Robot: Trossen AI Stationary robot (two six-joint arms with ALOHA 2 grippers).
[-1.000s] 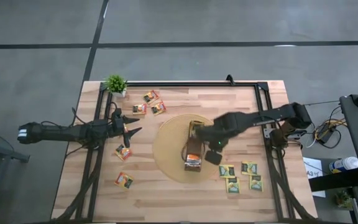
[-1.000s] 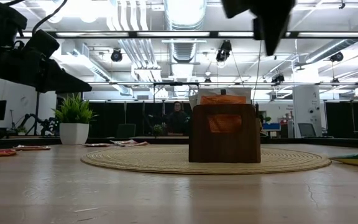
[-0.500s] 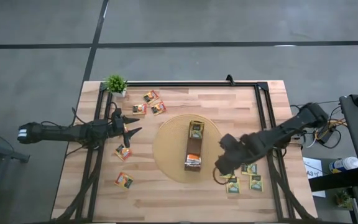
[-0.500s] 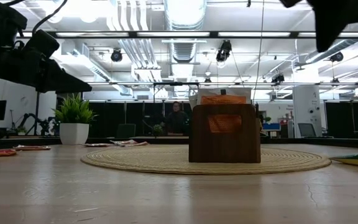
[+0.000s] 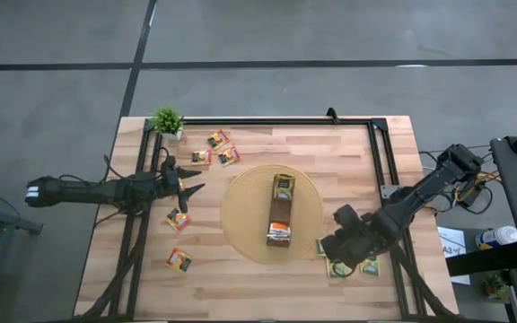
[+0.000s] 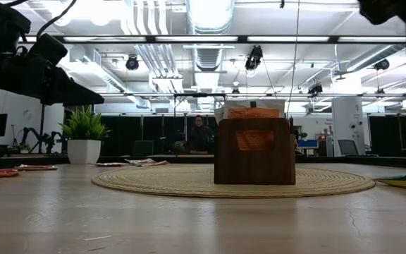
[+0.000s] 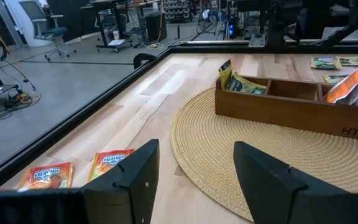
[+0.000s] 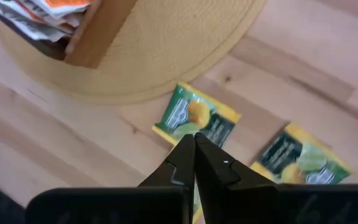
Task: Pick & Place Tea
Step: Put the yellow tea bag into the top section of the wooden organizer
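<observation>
From above: pale wooden table (image 5: 267, 292), a round woven straw mat (image 5: 240, 215) at its middle, a long narrow brown wooden box (image 5: 279, 215) on the mat with sachets standing in it. Right claw (image 5: 328, 247) hovers off the mat's right edge over a cluster of dark green-and-yellow tea sachets (image 5: 369, 266), fingers pressed together, nothing between them. Left claw (image 5: 187, 182) hangs at the table's left side, fingers spread, empty; orange tea sachets (image 5: 178, 219) lie near it, more beside the small green potted plant (image 5: 167, 121). At table level: box (image 6: 254, 151) on mat (image 6: 154, 180), plant (image 6: 84, 134) far left. Left wrist view: spread fingers (image 7: 126, 180), two orange sachets (image 7: 109, 163) on the table, box (image 7: 291, 102) beyond. Right wrist view: closed fingertips (image 8: 194, 158) directly above one green-and-yellow sachet (image 8: 194, 118), another (image 8: 300, 155) just beside.
</observation>
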